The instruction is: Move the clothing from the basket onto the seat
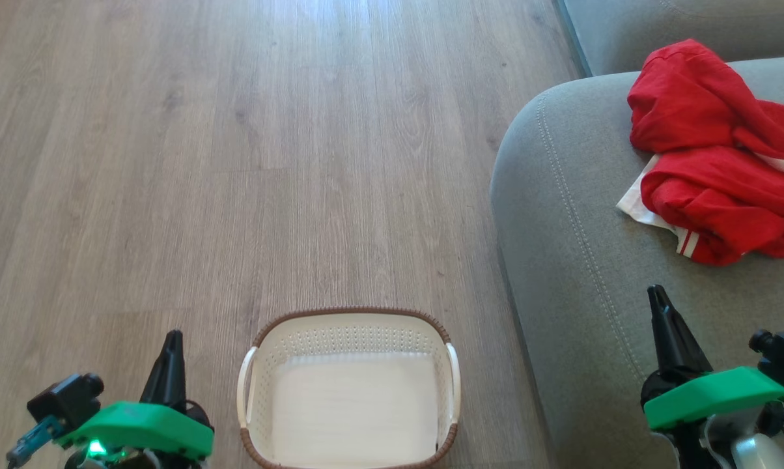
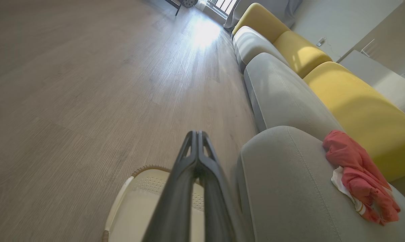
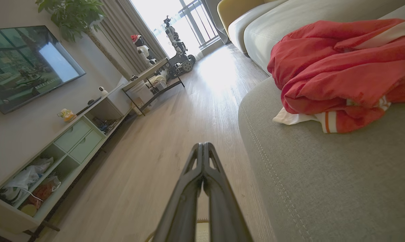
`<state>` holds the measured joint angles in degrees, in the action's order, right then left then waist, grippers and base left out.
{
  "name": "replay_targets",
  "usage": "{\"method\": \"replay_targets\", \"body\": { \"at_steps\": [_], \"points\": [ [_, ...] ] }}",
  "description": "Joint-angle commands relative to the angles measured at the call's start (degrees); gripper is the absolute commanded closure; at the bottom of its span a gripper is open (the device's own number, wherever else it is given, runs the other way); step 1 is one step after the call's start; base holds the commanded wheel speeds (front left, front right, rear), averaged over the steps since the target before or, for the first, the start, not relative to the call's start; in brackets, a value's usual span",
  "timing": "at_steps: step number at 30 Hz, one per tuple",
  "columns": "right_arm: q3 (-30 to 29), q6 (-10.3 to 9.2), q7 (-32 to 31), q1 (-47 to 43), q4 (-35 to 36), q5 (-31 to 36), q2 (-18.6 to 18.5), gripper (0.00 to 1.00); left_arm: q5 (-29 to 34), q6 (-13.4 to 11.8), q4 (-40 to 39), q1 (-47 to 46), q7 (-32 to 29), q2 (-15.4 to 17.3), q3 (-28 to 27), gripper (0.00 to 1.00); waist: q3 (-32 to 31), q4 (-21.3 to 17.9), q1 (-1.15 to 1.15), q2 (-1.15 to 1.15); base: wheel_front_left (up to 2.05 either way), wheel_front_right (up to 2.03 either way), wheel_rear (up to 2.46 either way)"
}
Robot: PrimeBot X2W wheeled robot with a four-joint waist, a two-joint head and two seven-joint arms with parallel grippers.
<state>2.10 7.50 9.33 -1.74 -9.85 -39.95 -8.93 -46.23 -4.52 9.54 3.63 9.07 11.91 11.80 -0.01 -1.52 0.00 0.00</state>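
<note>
The red clothing [image 1: 717, 156] with white trim lies heaped on the grey-green seat [image 1: 587, 260] at the right. The cream basket [image 1: 350, 391] with a brown rim stands on the floor at bottom centre, with nothing in it. My left gripper [image 1: 172, 339] is shut and hovers left of the basket. My right gripper [image 1: 657, 294] is shut above the seat's near part, short of the clothing. In the left wrist view the shut left gripper [image 2: 197, 134] points ahead over the floor, with the seat [image 2: 283, 188] and the clothing [image 2: 357, 171] to its right. The right wrist view shows the shut right gripper [image 3: 202, 146], the clothing [image 3: 340, 70] and the seat [image 3: 323, 181].
Wood floor [image 1: 236, 163] stretches ahead and left. More sofa cushions [image 2: 273, 90] and yellow backrests [image 2: 357, 107] run along the right. A TV [image 3: 24, 64], a low cabinet [image 3: 64, 148], a small table [image 3: 152, 80] and a plant [image 3: 74, 16] line the far wall.
</note>
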Motion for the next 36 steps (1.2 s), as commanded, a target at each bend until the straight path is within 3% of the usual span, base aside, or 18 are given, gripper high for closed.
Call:
{"method": "replay_targets", "body": {
  "at_steps": [1,36],
  "points": [
    [-0.4,0.00,-0.5,3.3,1.4,-1.5,-0.1,1.00,-1.3,0.6,-1.4,-3.0,-0.4,0.1,-2.0,1.00,0.0,0.0,0.00,0.00,0.00,0.00,0.00],
    [-3.0,-0.01,-6.1,5.1,-0.7,-22.0,1.9,1.00,-19.2,5.1,0.9,-5.6,-6.1,-3.2,-8.0,1.00,0.1,0.6,0.00,0.00,0.00,0.00,0.00]
  ]
}}
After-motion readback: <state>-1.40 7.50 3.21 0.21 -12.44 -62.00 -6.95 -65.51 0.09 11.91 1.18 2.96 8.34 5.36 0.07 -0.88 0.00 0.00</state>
